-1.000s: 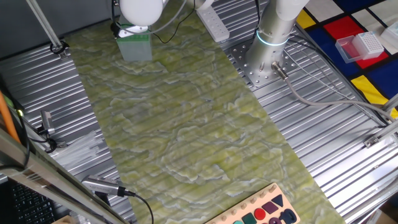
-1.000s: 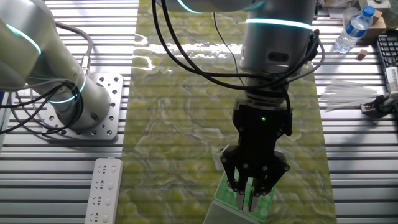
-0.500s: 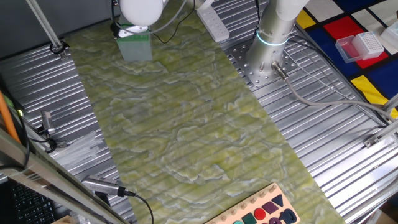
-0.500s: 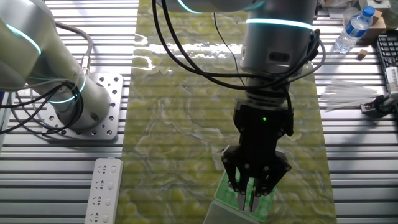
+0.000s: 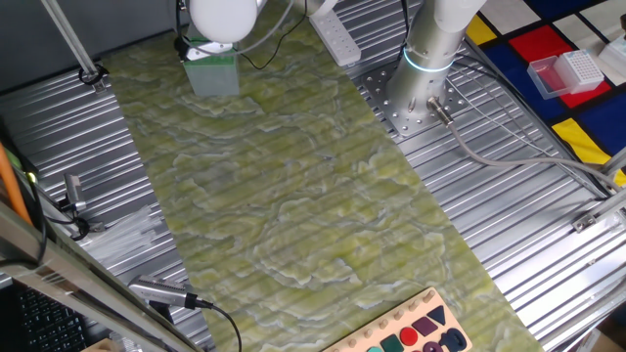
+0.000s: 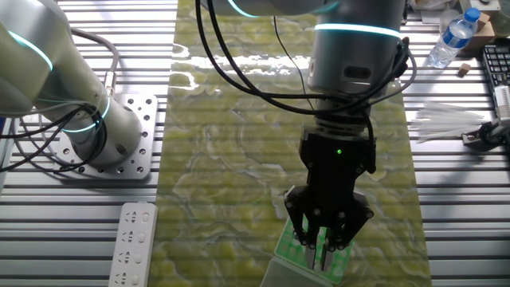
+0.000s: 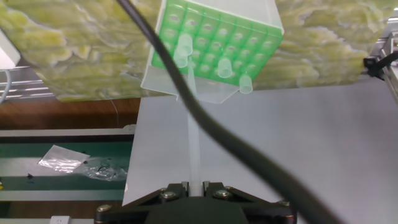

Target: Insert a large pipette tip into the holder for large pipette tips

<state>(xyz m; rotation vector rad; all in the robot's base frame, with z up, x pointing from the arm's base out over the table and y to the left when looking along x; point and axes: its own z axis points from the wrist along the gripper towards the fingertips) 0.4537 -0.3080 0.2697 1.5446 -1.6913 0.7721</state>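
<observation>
The holder for large pipette tips (image 7: 214, 38) is a small rack with a green gridded top and pale translucent sides. It stands at the mat's edge in both fixed views (image 5: 211, 72) (image 6: 296, 244). My gripper (image 7: 194, 185) is shut on the large pipette tip (image 7: 193, 130), a thin translucent cone. Its far end reaches the holder's top near the left holes. At least three other tips (image 7: 224, 67) sit in the holder. In the other fixed view my gripper (image 6: 319, 259) slants down just above the holder. The arm's white body hides it in the first fixed view.
A white power strip (image 6: 131, 243) lies left of the holder. Loose tips in a bag (image 6: 446, 123) and a water bottle (image 6: 452, 38) are at the right. The arm's base (image 6: 103, 135) is at the left. A white-topped clear tip box (image 5: 577, 68) and a shape board (image 5: 411, 332) lie far off.
My gripper has not moved, with the tip still in it. Nothing else has moved.
</observation>
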